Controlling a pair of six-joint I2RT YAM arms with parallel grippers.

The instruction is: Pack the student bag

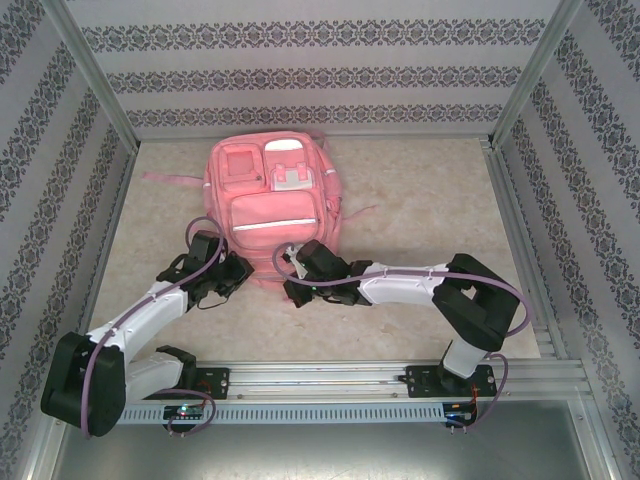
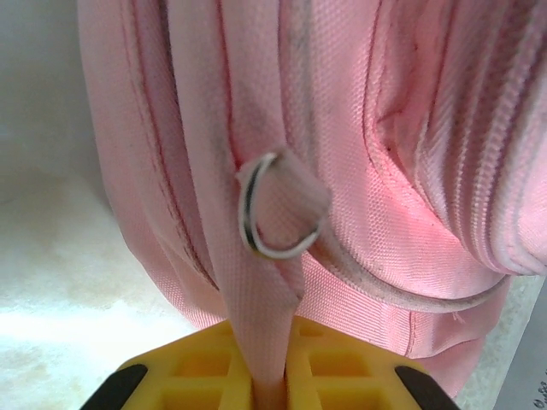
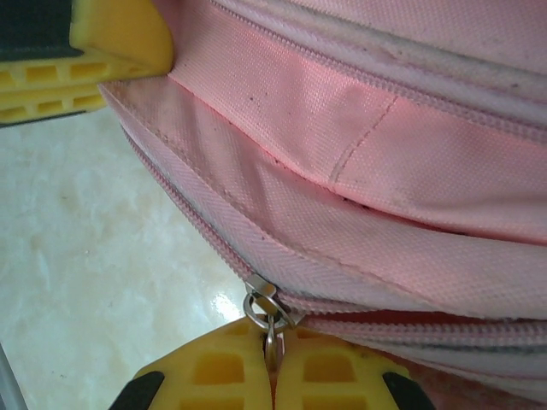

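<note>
The student bag (image 1: 270,205) is a large pink backpack lying flat at the middle back of the table, front pockets up. My left gripper (image 1: 236,273) sits at its near left corner. In the left wrist view, that gripper (image 2: 270,363) is shut on a pink fold of the bag's fabric with a metal ring (image 2: 246,213) lying over it. My right gripper (image 1: 297,289) is at the bag's near edge. In the right wrist view, that gripper (image 3: 273,354) is shut on the metal zipper pull (image 3: 272,329) below the slider (image 3: 261,295). Right of the slider the zipper rows stand slightly apart.
The pale marble-look tabletop (image 1: 420,200) is walled by patterned panels at the back and sides, with metal frame posts (image 1: 95,70) in the corners. A yellow finger (image 3: 111,43) of the left gripper shows at the right wrist view's top left. A loose bag strap (image 1: 165,178) trails left.
</note>
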